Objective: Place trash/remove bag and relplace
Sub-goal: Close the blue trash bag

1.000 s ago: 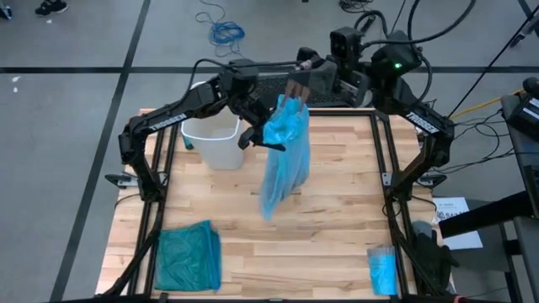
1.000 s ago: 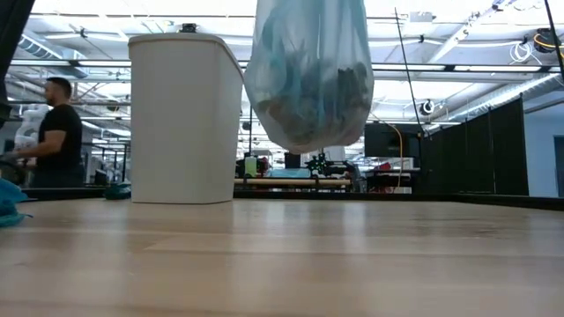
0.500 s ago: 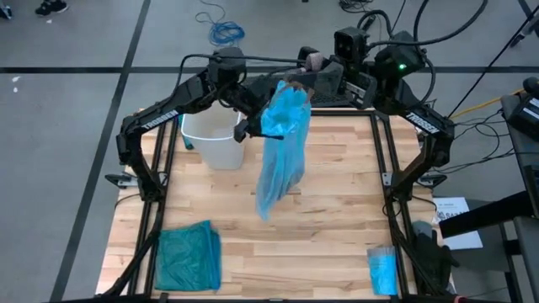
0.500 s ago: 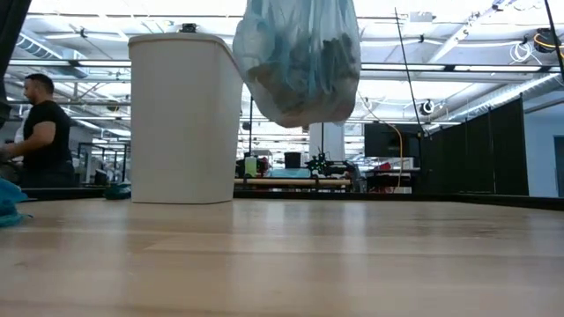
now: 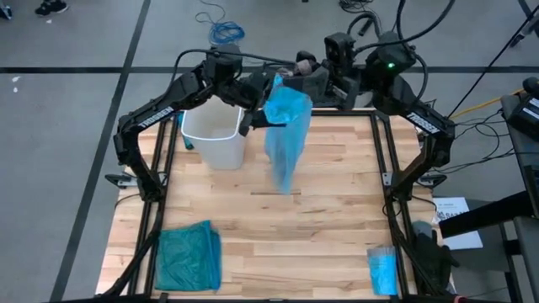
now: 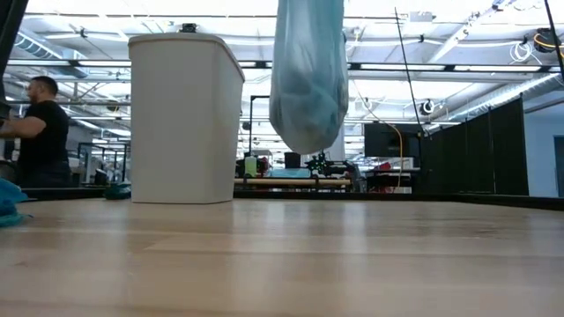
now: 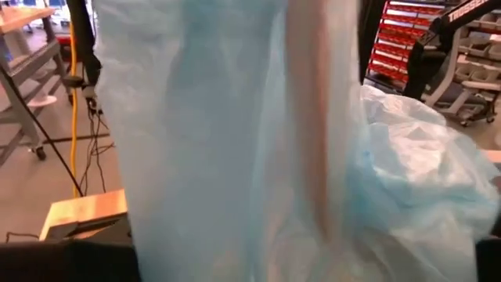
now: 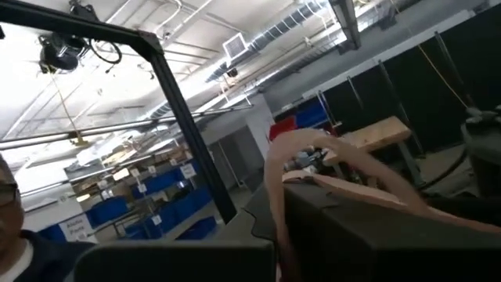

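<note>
**Filled bag hung above the desk, beside the bin**

- Desk (image 5: 337, 210): pale wood planks, seen whole from above. The bag's underside is seen well clear of it in the low view.
- White bin (image 5: 212, 139): stood upright near the far edge; no liner is seen in it from above. In the low view (image 6: 185, 119) it is just beside the hanging bag, not touching.
- Bag (image 5: 285, 135): pale blue, see-through, hung in a long narrow column below the fingers of both arms. Darker contents are bunched at its bottom in the low view (image 6: 308, 79); individual pieces of trash cannot be told apart. In the left wrist view the film (image 7: 235, 157) fills nearly the whole field.
- Teal-green bag (image 5: 187, 257): laid crumpled at the near left corner, well apart from either arm.
- Small blue packet (image 5: 382, 271): laid at the near right edge.
- Right gripper (image 5: 296, 74): fingers pressed together on the bag's gathered top, carrying it.
- Left gripper (image 5: 253, 114): fingers spread wide, set against the bag's upper side; whether anything is pinched cannot be told.
- A person (image 6: 40, 132) in a dark shirt is seen in the room beyond.
</note>
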You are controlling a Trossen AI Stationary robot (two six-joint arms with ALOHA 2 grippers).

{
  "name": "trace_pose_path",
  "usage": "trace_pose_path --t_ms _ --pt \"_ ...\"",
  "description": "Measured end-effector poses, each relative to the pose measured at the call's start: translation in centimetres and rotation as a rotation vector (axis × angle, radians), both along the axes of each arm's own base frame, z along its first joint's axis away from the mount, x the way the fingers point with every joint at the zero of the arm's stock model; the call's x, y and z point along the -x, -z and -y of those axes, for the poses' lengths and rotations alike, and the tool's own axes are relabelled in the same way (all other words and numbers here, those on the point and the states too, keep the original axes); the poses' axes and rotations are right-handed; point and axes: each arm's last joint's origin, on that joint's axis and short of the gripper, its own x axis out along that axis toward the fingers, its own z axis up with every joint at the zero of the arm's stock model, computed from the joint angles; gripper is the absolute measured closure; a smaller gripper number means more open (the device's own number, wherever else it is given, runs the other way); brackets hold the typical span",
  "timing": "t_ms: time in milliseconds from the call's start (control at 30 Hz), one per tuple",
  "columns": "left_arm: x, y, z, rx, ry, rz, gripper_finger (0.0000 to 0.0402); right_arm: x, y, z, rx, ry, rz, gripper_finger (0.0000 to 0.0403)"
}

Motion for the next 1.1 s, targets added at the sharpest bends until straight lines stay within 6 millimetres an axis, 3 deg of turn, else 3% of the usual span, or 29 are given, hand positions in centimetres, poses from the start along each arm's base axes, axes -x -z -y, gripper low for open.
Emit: trace_pose_path --t_ms 433,700,867,1100 --pt "1.6 0.9 -0.8 0.024 -0.024 -0.118 0.0117 -0.4 0.4 1.6 -0.007 0.056 -0.001 0.0403" --pt "1.3 0.0 -0.9 0.021 -0.023 -0.043 0.0117 -0.8 0.4 1.7 0.029 0.059 0.022 0.0403" --pt "1.4 -0.6 -0.9 0.072 0.067 0.003 0.0115 -0.9 0.6 1.8 0.037 0.066 0.002 0.0403" --pt "2.2 -0.8 -0.6 0.220 0.383 -0.033 0.0092 -0.9 0.7 1.7 0.026 0.052 -0.011 0.0403"
